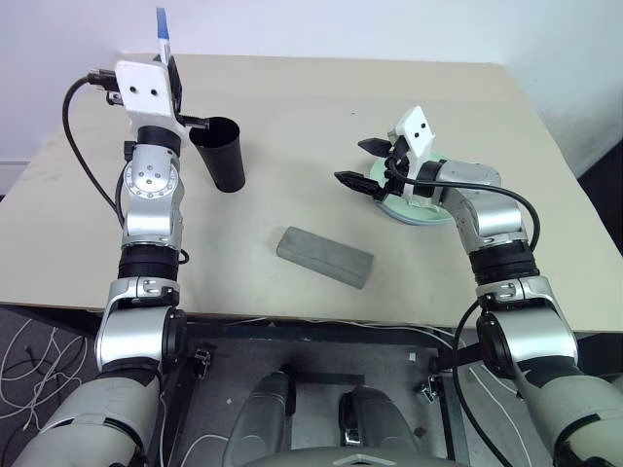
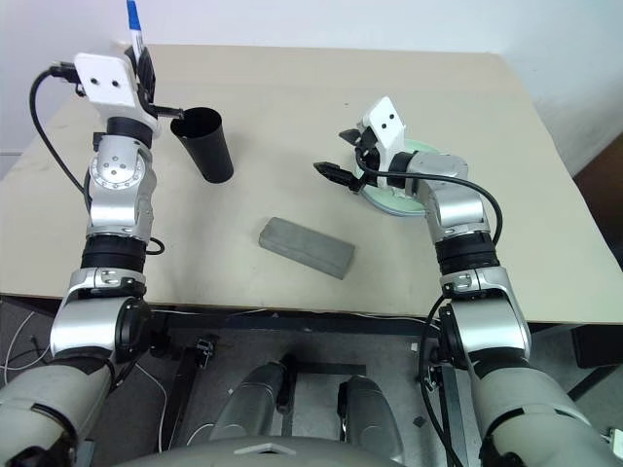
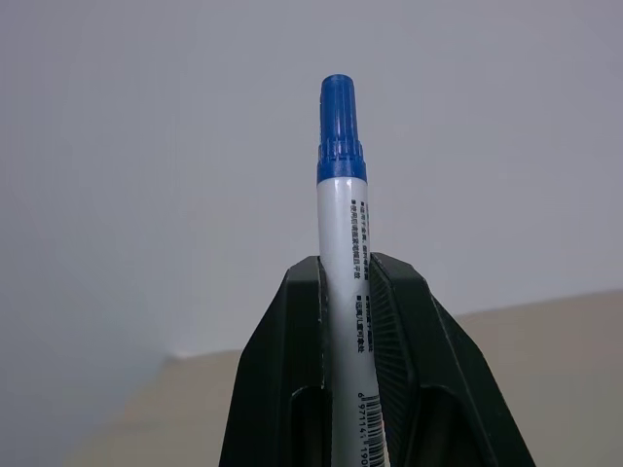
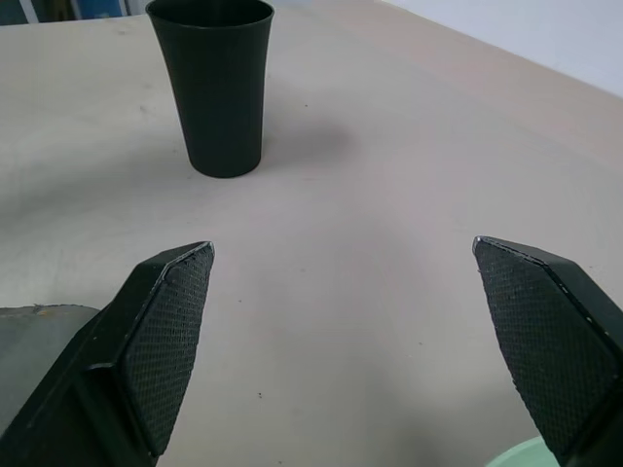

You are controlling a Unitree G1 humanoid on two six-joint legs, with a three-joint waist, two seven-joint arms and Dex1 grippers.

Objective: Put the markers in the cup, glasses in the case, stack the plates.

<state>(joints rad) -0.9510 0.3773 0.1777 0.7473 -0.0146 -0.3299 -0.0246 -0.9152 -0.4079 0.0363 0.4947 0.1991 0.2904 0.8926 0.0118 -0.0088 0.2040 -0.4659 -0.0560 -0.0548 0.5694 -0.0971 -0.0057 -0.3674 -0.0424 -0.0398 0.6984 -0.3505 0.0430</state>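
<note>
- Left wrist view had the left gripper (image 3: 352, 321) clamped tight on the blue-capped marker (image 3: 343, 243), cap end sticking up well past the fingertips, barcode end running down between the fingers (image 3: 282, 370).
- Head views: the same marker stood near upright above the left hand at about 10 o'clock on the table (image 1: 321, 126), just beside the cup's rim but not over the mouth.
- Cup (image 1: 222, 153) stood upright at roughly 10 o'clock from table centre, black, narrow mouth; contents could not be told.
- Right gripper (image 1: 365, 163) hung wide open and empty at about 2 o'clock, pointing toward the cup, well above the table.
- Plates (image 1: 421, 209) sat under the right wrist at 3 o'clock; mint edge seen, and they looked already stacked, though the arm hid most of them.
- Case (image 1: 324, 256) lay shut near centre, toward 6 o'clock; glasses probably inside, not verifiable.
- Risk: marker was gripped low with a long free end, so tipping it toward the cup could swing the cap into the rim and knock the light cup over.
- Risk: releasing off-centre would drop the marker outside the mouth, and it could roll off the table's 9 o'clock edge.
- Risk: smooth barrel might slide in the pads during the tilt.
- Risk: right arm idle over the plates could nudge the stack if it moved.
</note>
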